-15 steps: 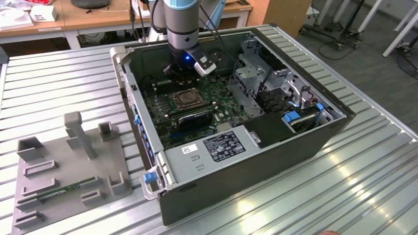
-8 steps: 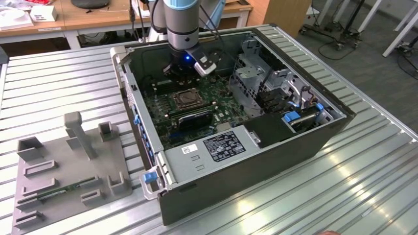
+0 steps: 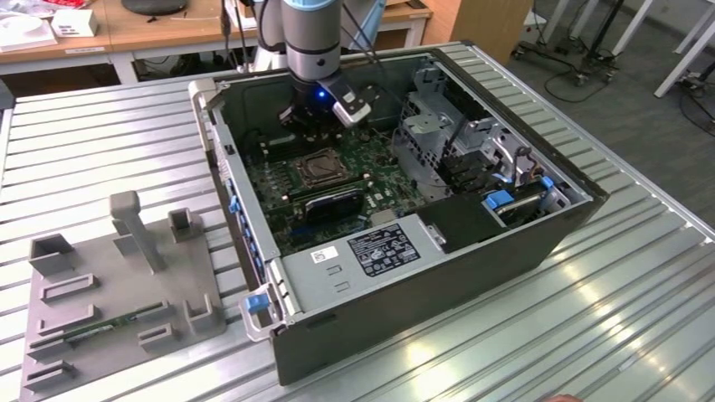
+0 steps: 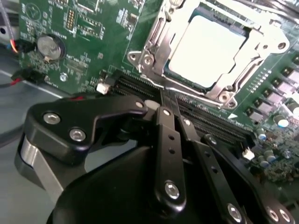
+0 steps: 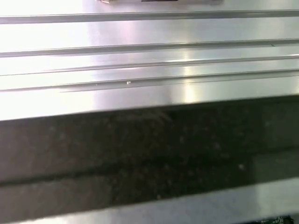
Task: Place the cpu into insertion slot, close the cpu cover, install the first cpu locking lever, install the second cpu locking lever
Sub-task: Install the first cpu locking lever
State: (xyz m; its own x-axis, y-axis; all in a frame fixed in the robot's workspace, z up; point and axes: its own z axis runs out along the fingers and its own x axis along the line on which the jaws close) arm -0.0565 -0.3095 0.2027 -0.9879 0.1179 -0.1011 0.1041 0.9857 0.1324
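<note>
Exterior view is showing one ribbed metal table [image 3: 581, 318] carrying one open computer case [image 3: 447, 285], with one grey fixture tray [image 3: 100, 310] lying close beside it toward the exterior view's left. One arm [image 3: 311, 38] is reaching down into the case over one green board [image 3: 268, 180], and its gripper [image 3: 316, 113] is hanging just beside the insertion slot [image 3: 316, 167], on the slot's far side. The first wrist view is giving the table ribs and one dark band [image 5: 140, 149] that cannot be identified. The second wrist view is adding what the others are not resolving: the gripper's two black fingers [image 4: 166, 135] are standing pressed close, no gap showing at the tips and nothing seen between them, the tips sitting at the near edge of the cpu cover [image 4: 156, 42], beside the long black memory slots [image 4: 205, 119]. The one cover is lying flat over the slot, and the one cpu [image 4: 208, 46] is sitting inside, its pale top showing through the window. One coin cell [image 4: 49, 46] is sitting on the board, well apart.
</note>
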